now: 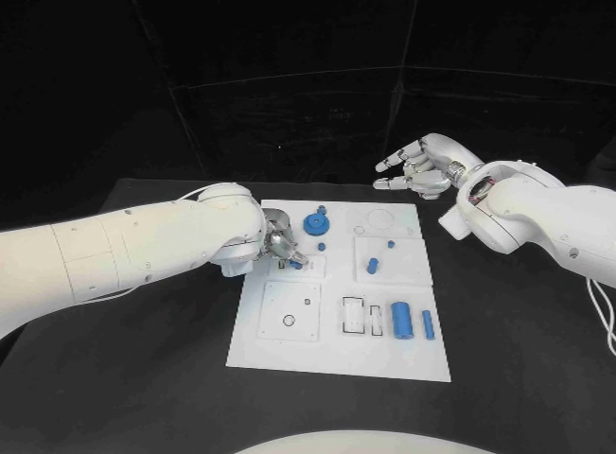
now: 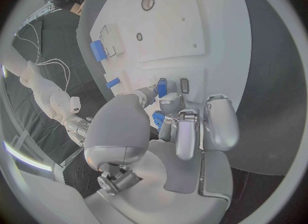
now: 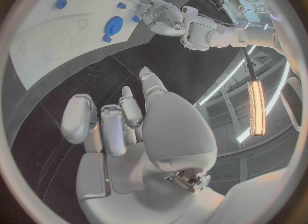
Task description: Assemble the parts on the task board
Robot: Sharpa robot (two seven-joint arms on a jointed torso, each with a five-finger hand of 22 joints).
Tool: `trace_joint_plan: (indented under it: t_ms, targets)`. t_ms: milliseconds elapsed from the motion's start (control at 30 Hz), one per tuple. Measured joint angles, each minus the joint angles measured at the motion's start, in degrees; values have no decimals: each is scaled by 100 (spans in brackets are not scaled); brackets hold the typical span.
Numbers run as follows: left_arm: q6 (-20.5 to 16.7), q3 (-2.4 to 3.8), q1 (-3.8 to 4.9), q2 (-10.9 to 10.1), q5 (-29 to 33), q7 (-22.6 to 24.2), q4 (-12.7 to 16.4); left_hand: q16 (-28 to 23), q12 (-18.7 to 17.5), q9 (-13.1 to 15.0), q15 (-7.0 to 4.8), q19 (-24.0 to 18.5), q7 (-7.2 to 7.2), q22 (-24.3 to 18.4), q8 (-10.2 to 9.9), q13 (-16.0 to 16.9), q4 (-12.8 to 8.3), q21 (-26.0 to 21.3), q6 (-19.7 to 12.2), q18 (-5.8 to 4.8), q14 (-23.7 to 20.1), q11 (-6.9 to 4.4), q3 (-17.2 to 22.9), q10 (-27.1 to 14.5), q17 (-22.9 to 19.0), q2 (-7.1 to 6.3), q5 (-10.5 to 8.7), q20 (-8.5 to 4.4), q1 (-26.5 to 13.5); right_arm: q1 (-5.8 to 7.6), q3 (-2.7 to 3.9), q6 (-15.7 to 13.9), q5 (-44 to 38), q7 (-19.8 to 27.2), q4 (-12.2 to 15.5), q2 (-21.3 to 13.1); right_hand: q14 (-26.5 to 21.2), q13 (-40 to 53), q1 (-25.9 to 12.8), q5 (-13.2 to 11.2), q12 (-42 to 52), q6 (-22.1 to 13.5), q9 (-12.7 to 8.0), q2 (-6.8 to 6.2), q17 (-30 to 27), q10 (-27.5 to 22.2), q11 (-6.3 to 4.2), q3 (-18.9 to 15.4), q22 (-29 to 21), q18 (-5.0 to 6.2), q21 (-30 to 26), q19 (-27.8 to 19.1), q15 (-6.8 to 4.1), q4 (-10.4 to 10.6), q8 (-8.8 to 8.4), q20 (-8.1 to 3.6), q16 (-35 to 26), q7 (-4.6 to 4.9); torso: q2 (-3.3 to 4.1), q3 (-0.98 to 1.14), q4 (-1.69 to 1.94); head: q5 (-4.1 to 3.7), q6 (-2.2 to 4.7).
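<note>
Left hand [image 1: 278, 244] low over the task board [image 1: 338, 355] at its left edge, fingers [image 2: 186, 131] curled narrow about a small blue peg [image 2: 162, 86], apparently pinched at the tips. Peg just beside a small dark slot [image 2: 185, 84] in the white plate, long axis seemingly pointing away from the palm. Judged next: tip the peg upright over that slot. Right hand [image 1: 419, 165] well apart, beyond the board's far right corner over the desk [image 1: 144, 388], fingers loosely spread, holding nothing. Left clearly nearer.
</note>
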Motion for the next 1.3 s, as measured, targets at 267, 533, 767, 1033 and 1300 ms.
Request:
trace_joint_plan:
  t_ms: [267,533,767,1033,1300]
  targets:
    - [80,4,0,8,-86,-7,-4,0,0,0,0,0,0,-1,-1,6,0,0,0,1,0,0,0,0,0,9,-1,0,-4,0,0,1,-13,3,-1,-1,0,0,0,0,0,0,0,0,0,0,0,-16,0,0,0,0,0,-16,0,0,0,0,0,2,-4,-13,-5]
    - [135,8,0,34,-145,-7,-14,0,16,2,0,0,1,9,21,8,0,0,0,0,0,1,0,-1,0,12,-2,0,-1,0,0,3,-19,5,-2,0,0,-6,0,0,0,0,0,0,4,0,0,-16,-6,1,-24,0,0,-16,0,0,0,0,-1,2,-1,-18,-9]
    - [184,7,1,95,-167,-7,-87,0,49,42,0,0,-41,27,66,32,-89,0,62,0,0,6,89,34,0,27,-19,0,-145,0,0,4,-21,7,-2,2,0,-6,0,0,0,0,0,0,4,0,0,-16,-6,0,-24,0,0,-16,0,0,0,0,-1,2,-1,-13,-11]
    - [244,5,0,158,-169,-11,-180,0,135,95,0,0,-87,90,88,99,-474,23,129,0,0,-21,358,64,0,31,-45,0,-718,0,0,9,-23,7,0,3,0,-11,0,0,0,21,0,0,3,0,0,-16,-13,0,-23,0,0,-16,0,0,0,-21,-1,2,-1,-4,-15]
    - [301,4,0,205,-163,-34,-247,0,198,116,-22,0,-103,128,98,169,-193,31,209,1,-22,-24,-50,102,0,59,-39,0,-1044,0,0,20,-24,4,1,6,0,-12,0,0,0,21,0,0,2,0,0,-16,-19,0,-23,0,0,-16,0,0,-24,-21,-1,2,-1,-1,-27]
